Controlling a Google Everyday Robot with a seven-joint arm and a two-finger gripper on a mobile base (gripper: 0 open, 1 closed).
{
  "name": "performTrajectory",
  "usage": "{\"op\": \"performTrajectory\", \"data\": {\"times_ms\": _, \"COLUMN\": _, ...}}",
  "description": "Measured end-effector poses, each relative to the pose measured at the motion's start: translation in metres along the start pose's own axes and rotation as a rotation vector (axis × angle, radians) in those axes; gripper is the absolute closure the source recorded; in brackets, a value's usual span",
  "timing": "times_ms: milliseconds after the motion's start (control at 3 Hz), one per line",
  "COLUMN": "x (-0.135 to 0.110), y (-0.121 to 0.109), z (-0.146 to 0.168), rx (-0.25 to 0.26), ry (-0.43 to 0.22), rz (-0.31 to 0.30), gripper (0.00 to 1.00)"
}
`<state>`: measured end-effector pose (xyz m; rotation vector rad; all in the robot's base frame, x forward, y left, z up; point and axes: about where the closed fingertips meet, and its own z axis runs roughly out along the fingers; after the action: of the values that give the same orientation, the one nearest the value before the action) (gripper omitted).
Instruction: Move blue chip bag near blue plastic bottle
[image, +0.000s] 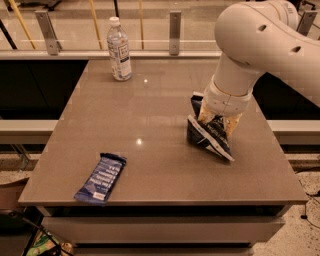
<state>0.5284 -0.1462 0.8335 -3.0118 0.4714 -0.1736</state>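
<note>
In the camera view, the gripper is reaching down over the right side of the table, its tan fingers pinching the top of the bag. The bag is tilting, its striped edge pointing down and right. The bottle is standing upright at the far left, well apart from the bag. A blue wrapper is lying flat near the front left edge.
</note>
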Motion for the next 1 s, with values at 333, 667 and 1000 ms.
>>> {"op": "performTrajectory", "data": {"times_ms": 333, "x": 0.0, "y": 0.0, "z": 0.0, "rx": 0.0, "ry": 0.001, "rz": 0.0, "gripper": 1.0}}
{"op": "performTrajectory", "data": {"times_ms": 667, "x": 0.0, "y": 0.0, "z": 0.0, "rx": 0.0, "ry": 0.001, "rz": 0.0, "gripper": 1.0}}
{"op": "performTrajectory", "data": {"times_ms": 1000, "x": 0.006, "y": -0.007, "z": -0.013, "rx": -0.005, "ry": -0.003, "rz": -0.021, "gripper": 1.0}}
